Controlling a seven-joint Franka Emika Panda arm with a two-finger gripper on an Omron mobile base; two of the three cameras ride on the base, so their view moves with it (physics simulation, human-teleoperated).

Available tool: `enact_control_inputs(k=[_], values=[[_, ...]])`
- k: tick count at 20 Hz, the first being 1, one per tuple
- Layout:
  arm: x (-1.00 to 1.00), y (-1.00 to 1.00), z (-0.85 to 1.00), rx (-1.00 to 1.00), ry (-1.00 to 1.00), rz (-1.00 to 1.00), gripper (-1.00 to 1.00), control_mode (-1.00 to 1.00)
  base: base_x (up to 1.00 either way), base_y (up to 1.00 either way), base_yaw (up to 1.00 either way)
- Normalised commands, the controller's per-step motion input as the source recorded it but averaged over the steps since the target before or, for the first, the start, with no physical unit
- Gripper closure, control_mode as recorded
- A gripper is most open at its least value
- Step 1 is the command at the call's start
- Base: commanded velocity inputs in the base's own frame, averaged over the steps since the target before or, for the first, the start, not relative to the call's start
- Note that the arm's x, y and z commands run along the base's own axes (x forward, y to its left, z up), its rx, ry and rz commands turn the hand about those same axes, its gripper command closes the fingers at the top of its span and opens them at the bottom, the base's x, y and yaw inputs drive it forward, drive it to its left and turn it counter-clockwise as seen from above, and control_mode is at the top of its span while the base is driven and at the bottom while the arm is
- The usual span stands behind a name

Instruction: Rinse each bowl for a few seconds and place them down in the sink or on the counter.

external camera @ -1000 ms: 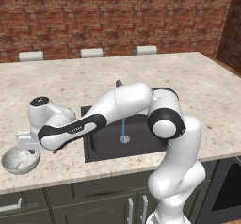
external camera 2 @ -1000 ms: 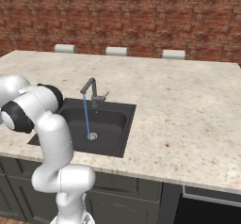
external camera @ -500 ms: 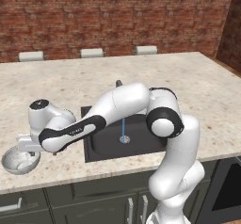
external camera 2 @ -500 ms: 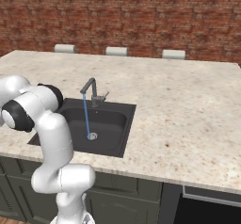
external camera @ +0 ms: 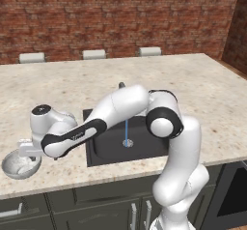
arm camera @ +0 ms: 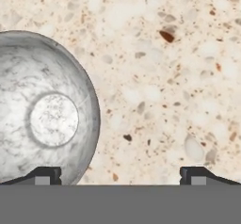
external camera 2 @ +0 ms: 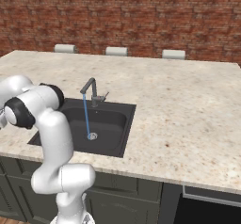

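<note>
Grey-white and mottled, the bowl (arm camera: 44,112) lies upright on the counter (arm camera: 160,77) under the hand, its round rim taking up the left part of the hand view. One fingertip (arm camera: 43,176) sits over the bowl's near edge, while the other fingertip (arm camera: 196,176) stands well off to the side over bare stone. The fingers are spread as wide as they go, with nothing pinched between them; the gripper (arm camera: 120,177) is centred beside the bowl rather than over it, so only one finger lines up with the rim. Whether that finger touches the rim cannot be told.

The bowl's inside is cloudy grey with pale streaks, and a lighter speckled circle marks its flat bottom. Its rim shows as a thin darker line against the beige stone, which is flecked with reddish and brown chips.

From the left base view, the bowl (external camera: 20,165) rests near the counter's front edge, well to the left of the sink (external camera: 106,147), with the gripper (external camera: 30,151) just above its rim. The arm (external camera: 120,108) reaches across from the right over the sink's left part. A thin blue stream of water (external camera 2: 86,117) falls from the faucet (external camera 2: 92,91) onto the drain (external camera 2: 92,136) of the black sink (external camera 2: 115,124).
</note>
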Motion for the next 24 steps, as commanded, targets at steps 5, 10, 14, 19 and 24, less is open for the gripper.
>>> enact_control_inputs(k=[5,10,14,19,24], values=[[0.24,0.25,-0.01,0.0,0.0,0.0,-1.0,-1.0,0.0,0.0,0.0],[0.18,0.29,-0.03,0.0,0.0,0.0,-1.0,-1.0,0.0,0.0,0.0],[0.07,0.19,-0.16,0.0,0.0,0.0,-1.0,-1.0,0.0,0.0,0.0],[0.0,0.02,-0.28,0.0,0.01,0.0,-1.0,-1.0,0.0,0.0,0.0],[0.0,0.0,-0.28,0.0,0.0,0.0,-1.0,-1.0,0.0,0.0,0.0]])
